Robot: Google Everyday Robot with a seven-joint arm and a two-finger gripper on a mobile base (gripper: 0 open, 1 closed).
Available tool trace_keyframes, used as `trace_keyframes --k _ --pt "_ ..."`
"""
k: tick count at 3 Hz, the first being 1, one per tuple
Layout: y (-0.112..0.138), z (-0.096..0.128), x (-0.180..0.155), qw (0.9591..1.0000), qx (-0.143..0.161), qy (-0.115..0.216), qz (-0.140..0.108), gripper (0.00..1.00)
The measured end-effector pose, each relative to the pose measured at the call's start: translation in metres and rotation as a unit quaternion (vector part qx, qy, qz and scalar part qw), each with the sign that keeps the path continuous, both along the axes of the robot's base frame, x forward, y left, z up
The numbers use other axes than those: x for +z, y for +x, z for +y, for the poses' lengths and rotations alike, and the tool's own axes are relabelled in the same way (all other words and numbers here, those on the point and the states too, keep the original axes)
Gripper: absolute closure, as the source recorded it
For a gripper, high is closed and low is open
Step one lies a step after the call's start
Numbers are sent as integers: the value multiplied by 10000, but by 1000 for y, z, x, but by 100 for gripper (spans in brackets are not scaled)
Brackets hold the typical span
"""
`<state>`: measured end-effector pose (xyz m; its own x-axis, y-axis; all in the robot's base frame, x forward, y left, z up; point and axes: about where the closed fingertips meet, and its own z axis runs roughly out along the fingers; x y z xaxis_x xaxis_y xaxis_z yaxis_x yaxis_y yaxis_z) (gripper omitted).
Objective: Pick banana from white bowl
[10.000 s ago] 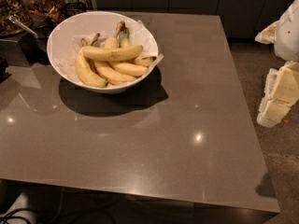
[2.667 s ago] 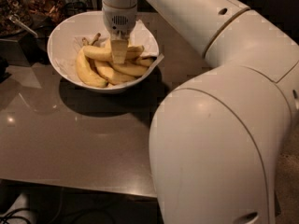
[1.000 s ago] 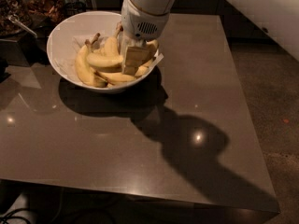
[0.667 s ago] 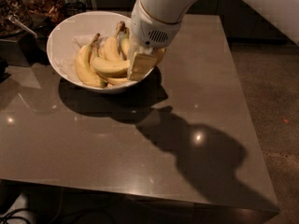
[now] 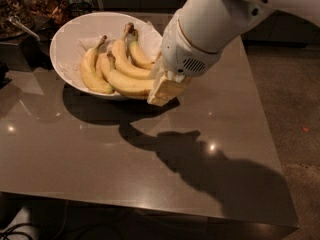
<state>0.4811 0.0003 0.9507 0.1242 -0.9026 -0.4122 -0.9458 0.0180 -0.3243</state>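
**A:** Since the white arm (image 5: 220, 19) fills so much of the upper right, where does the gripper (image 5: 162, 90) sit?

**B:** Low at the right-hand rim of the white bowl (image 5: 62, 39), with its tan end over the edge. That's one arm and one gripper.

**A:** And how many pieces of fruit?

**B:** I count four bananas, all in or over the one bowl. They lie side by side with their stems toward the far side. Anything underneath them is hidden.

**A:** Which is the banana we care about?

**B:** The banana (image 5: 130, 85) is the long one nearest the camera. Its short dark stem is near the bowl's middle. The body curves gently rightward until its end runs in behind the gripper. It reaches out over the bowl's right-hand rim.

**A:** Is the claw clamped on it?

**B:** I cannot tell. The gripper's tan end meets the banana's right end and covers it. Whether it is gripping the fruit or only resting against it doesn't show.

**A:** And the other three?

**B:** A plump banana (image 5: 91, 71) lies at the far left. Toward the back right there's a brown-stemmed banana (image 5: 122, 56) with a slimmer banana (image 5: 140, 56) just beside it.

**A:** Anything else?

**B:** White paper (image 5: 150, 34) lines the bowl and shows at the back right. The bowl stands near the far left corner of one glossy grey-brown table (image 5: 100, 159). The arm's shadow (image 5: 210, 169) spreads across that surface. Behind the bowl, at the top left, is a glass jar (image 5: 15, 6) with dark contents.
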Motion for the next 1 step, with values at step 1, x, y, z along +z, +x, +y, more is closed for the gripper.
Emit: trace_keyframes --k 1 --pt "-1 -1 -1 10000 -10 2 8 100"
